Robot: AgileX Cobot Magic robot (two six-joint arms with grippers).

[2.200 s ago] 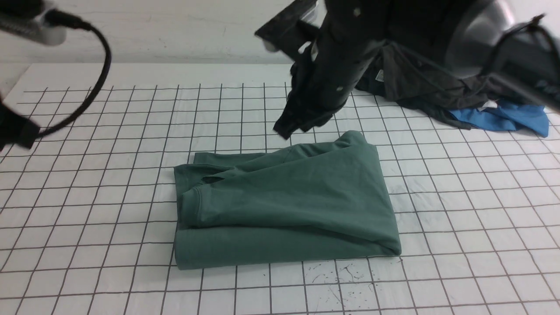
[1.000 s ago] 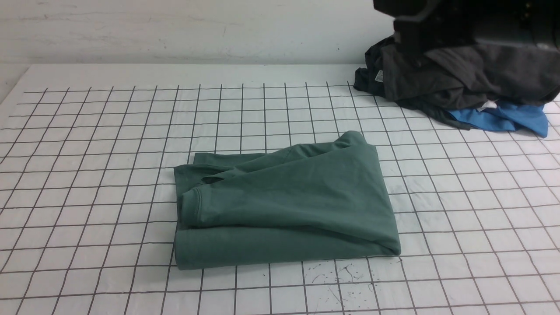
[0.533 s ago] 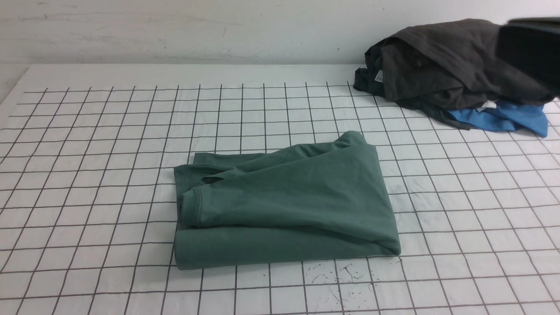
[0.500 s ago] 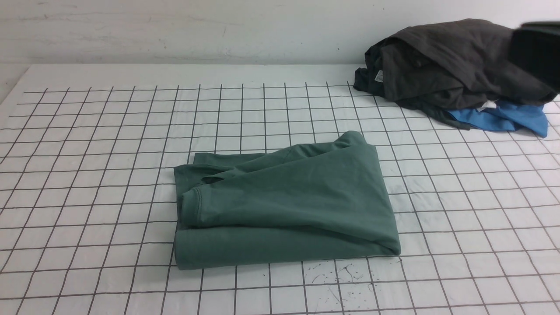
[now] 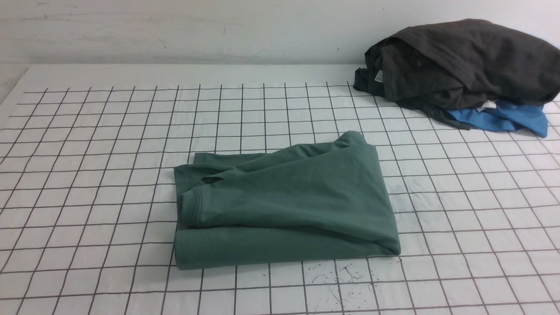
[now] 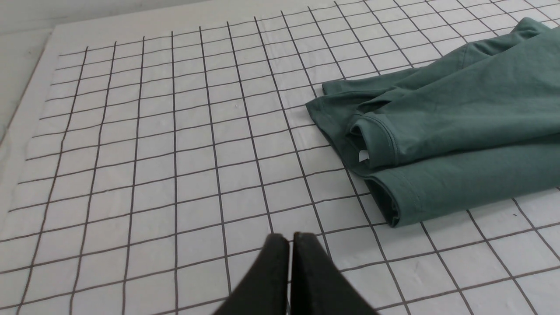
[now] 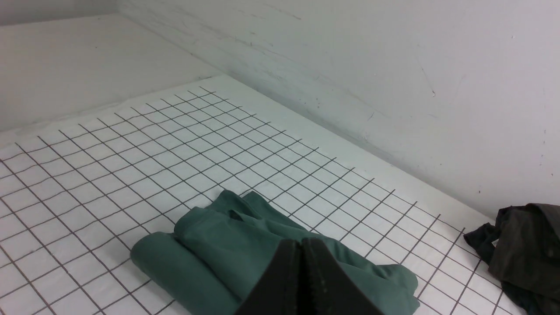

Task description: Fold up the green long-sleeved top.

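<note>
- Top (image 5: 288, 199): folded compactly on counter (image 5: 109, 280); fold prob. done.
- L end effector (image 6: 291, 245), R end effector (image 7: 302, 249): both clenched, w/o cloth.
- Next: prob. none; arms stay clear.

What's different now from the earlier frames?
Both arms have left the front view: the left off its left side, the right off its right, uncovering more of the dark garment. Nothing visibly grasped or released. Unmoved: green top, dark garment, blue garment.
</note>
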